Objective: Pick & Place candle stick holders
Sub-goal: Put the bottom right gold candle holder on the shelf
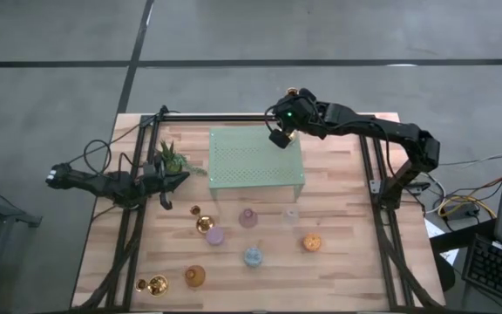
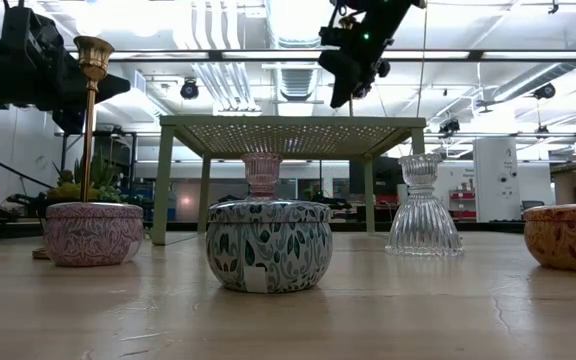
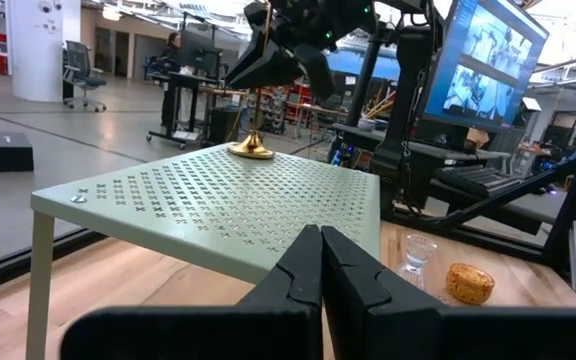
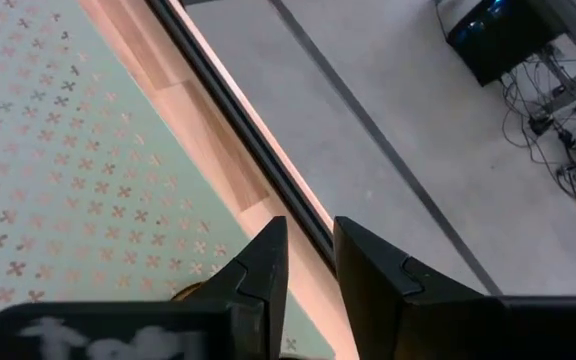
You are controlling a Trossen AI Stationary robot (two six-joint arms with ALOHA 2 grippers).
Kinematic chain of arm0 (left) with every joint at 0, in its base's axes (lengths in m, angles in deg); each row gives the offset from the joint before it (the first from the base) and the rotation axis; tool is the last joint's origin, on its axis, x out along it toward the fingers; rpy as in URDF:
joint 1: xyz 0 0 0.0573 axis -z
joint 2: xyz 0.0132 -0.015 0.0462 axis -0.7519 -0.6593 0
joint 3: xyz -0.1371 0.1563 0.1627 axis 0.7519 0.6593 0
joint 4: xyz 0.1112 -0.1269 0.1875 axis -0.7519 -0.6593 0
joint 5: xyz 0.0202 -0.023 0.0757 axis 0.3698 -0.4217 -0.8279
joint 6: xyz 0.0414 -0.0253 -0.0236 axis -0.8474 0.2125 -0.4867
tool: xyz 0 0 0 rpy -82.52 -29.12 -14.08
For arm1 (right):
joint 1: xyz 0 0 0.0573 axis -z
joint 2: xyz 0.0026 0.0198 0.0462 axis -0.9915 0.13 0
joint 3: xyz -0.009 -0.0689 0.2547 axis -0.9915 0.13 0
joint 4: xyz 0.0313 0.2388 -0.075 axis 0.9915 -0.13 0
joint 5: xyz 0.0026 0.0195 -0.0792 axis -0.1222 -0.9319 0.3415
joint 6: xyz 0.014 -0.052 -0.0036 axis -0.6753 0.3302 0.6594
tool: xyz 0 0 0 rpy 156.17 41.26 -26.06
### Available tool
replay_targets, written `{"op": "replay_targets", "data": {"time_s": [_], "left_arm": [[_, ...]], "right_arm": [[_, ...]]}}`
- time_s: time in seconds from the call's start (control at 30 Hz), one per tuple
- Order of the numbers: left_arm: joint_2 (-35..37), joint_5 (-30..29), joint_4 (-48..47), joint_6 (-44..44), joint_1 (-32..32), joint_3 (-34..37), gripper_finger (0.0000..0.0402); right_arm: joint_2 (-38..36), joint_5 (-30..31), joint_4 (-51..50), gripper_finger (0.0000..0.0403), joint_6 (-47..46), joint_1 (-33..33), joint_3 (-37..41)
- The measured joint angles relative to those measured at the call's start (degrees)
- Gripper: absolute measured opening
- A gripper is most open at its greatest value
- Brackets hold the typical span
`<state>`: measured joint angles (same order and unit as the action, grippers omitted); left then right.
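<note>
Nearest the camera side of the pale green perforated stand (image 1: 256, 158), squat holders dot the wooden tabletop (image 1: 347, 262). Beside the stand, the left hand (image 3: 320, 262) waits, fingers together. At the stand's far corner the right hand (image 1: 279, 138) hovers, fingers slightly apart, over a gold candlestick (image 3: 253, 148) standing there. Lift straight up, avoiding tipping it. Beyond lies grey workshop floor.

Two dark jointed arms, black cables, green wrist light.

Grey concrete floor (image 1: 59, 52), office chair (image 3: 80, 68), monitor (image 3: 488, 60), white ceiling ducts (image 2: 218, 80).
</note>
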<state>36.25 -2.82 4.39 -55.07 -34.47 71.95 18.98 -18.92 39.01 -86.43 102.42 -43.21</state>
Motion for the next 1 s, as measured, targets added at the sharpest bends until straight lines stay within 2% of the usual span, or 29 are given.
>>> {"op": "replay_targets", "data": {"time_s": [0.3, 0.77, 1.0], "left_arm": [[0.0, 0.0, 0.0, 0.0, 0.0, 0.0, 0.0003], [0.0, 0.0, 0.0, 0.0, 0.0, 0.0, 0.0003], [0.0, 0.0, 0.0, 0.0, 0.0, 0.0, 0.0003]], "right_arm": [[-0.2, 0.0, -0.7, 0.0130, -1.0, 0.0, 0.0], [-1.4, -1.8, -3.6, 0.0272, -2.0, -1.3, 0.0], [-3.4, -1.6, -5.6, 0.0319, -2.7, -2.1, 0.0]]}}
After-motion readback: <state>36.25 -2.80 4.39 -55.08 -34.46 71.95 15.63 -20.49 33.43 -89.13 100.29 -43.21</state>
